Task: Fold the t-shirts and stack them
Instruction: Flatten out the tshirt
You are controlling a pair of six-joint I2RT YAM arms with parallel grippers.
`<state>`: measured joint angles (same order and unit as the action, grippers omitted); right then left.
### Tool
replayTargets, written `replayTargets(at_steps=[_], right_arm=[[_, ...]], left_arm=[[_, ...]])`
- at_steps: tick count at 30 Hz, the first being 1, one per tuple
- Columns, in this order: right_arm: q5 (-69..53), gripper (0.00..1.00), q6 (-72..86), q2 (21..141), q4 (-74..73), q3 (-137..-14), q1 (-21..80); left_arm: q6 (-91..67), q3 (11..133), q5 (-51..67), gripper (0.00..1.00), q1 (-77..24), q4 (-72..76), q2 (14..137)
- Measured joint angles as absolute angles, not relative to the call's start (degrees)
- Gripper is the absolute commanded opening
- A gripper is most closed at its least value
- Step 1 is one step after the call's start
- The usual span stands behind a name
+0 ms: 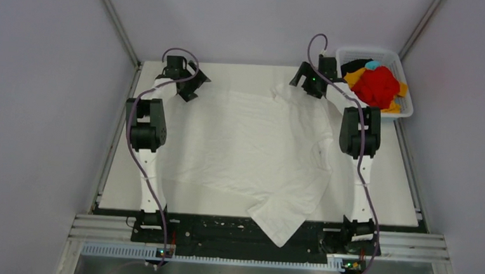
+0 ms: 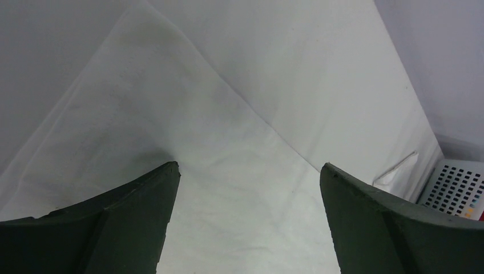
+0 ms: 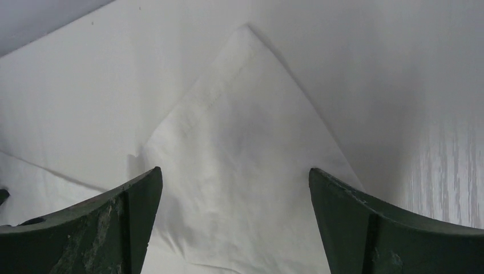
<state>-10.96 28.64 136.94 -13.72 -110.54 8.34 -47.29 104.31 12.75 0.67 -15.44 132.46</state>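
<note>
While the white t-shirt [image 1: 252, 144] lay unfolded, coloured t-shirts [image 1: 376, 87] were left basketed. Left gripper [image 2: 249, 166] and right gripper [image 3: 236, 170] were held spread.

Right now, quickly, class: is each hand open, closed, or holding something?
Left hand: open, holding nothing, at the far edge of the white t-shirt.
Right hand: open, holding nothing, at a corner of the same shirt.

The table [image 1: 395, 184] bears a spread white t-shirt [image 1: 246, 143] and a mesh basket [image 1: 391, 59].
</note>
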Motion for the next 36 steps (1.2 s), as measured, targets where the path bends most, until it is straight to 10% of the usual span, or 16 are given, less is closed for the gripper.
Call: replayTargets(at_steps=[11, 24, 36], right_arm=[[-11.03, 0.99, 31.57, 152.18, -18.52, -136.07, 7.60], [-9.21, 0.99, 26.81, 152.62, -18.72, -137.56, 7.64], [9.74, 0.99, 17.58, 114.06, -15.22, -95.13, 12.58]], left_arm=[[-48.75, 107.15, 11.27, 0.99, 2.61, -18.17, 133.67], [-45.45, 103.74, 5.61, 0.99, 2.92, -22.50, 129.14], [-42.74, 69.49, -8.56, 0.99, 3.57, -29.61, 86.19]])
